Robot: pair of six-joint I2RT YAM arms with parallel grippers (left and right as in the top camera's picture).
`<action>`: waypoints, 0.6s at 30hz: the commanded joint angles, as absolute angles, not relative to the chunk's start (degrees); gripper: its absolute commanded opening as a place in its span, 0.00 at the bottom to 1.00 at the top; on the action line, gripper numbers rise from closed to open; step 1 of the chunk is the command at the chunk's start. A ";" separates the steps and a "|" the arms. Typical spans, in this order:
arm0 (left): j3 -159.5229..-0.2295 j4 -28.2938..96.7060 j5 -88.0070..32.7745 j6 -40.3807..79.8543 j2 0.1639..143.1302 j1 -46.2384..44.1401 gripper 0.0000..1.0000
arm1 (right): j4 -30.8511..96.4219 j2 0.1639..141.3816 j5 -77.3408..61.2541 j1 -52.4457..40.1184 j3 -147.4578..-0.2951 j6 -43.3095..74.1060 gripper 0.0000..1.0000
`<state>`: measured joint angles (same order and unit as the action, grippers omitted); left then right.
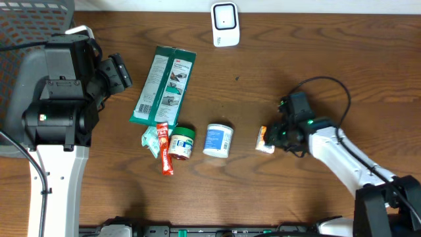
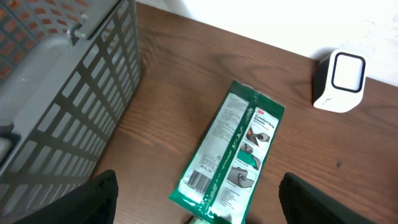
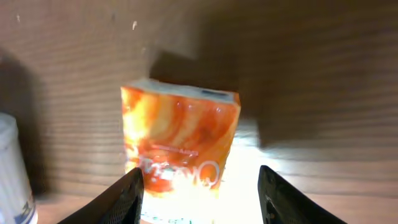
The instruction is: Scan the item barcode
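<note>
The right pincer (image 3: 200, 175) is low over the counter (image 1: 316, 52), fingers apart, with the orange packet (image 3: 180, 134) sitting right between them. In the wrist view one finger (image 3: 127, 196) looks pressed up against the packet's lower corner. On the other side there's a clear strip of lit wood before the second finger. So it's released: straddling the packet, not clamped on it.

From above, the packet sits just off the pincer's tip, on the side toward the middle of the counter. Its long axis runs near-to-far, roughly across the line the arm reaches along. To my eye that puts the fingers either side of its shorter width, a fair line-up for closing. Whether it lies flat or is tipped up a little, I can't tell.

Looking wider, the white tub (image 1: 218, 140) stands near the packet on its far side from the arm. Beyond that come a green-lidded jar (image 1: 181, 143) and a red stick (image 1: 164, 150). The scanner (image 1: 225, 25) is well apart, at the far edge and off to the left of the packet. I'd say that's the direction any carry has to go.

The left pincer (image 1: 122, 71) hangs wide open and empty by the grey basket (image 1: 33, 26), looking down on a green flat pack (image 1: 164, 85). The right arm is clearly the nearer one. No barcode shows on the orange faces in view, so I reckon the packet will need turning.
</note>
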<state>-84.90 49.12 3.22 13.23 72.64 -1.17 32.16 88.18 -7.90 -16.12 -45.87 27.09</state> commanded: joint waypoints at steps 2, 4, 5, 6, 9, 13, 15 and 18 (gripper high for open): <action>-85.84 49.25 3.73 12.49 72.29 -0.93 0.80 | 33.65 86.35 -15.40 -13.41 -50.52 17.50 0.64; -85.84 49.25 3.70 12.47 72.29 -0.93 0.80 | 34.11 86.35 -16.23 -12.99 -51.13 17.47 0.65; -85.84 49.25 3.73 12.49 72.29 -0.93 0.80 | 34.52 86.35 -16.93 -12.62 -51.62 17.43 0.66; -85.84 49.25 3.70 12.49 72.29 -0.93 0.80 | 34.92 86.35 -17.41 -12.19 -52.05 16.99 0.66; -85.84 49.01 3.68 12.51 72.29 -0.93 0.80 | 38.70 86.13 -17.67 -8.88 -54.76 14.28 0.68; -85.84 47.51 3.68 12.51 72.29 -0.93 0.80 | 41.21 85.93 -17.65 -3.70 -56.36 12.51 0.71; -85.84 45.50 2.70 12.95 72.27 -0.95 0.80 | 42.28 85.93 -17.50 -1.04 -56.36 11.35 0.72; -85.76 45.89 -15.31 12.91 72.62 -1.32 0.53 | 42.65 85.93 -15.79 1.91 -56.36 10.61 0.72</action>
<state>-84.90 45.21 0.93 13.47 72.64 -1.17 42.52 86.94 -16.88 -0.73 -55.51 12.84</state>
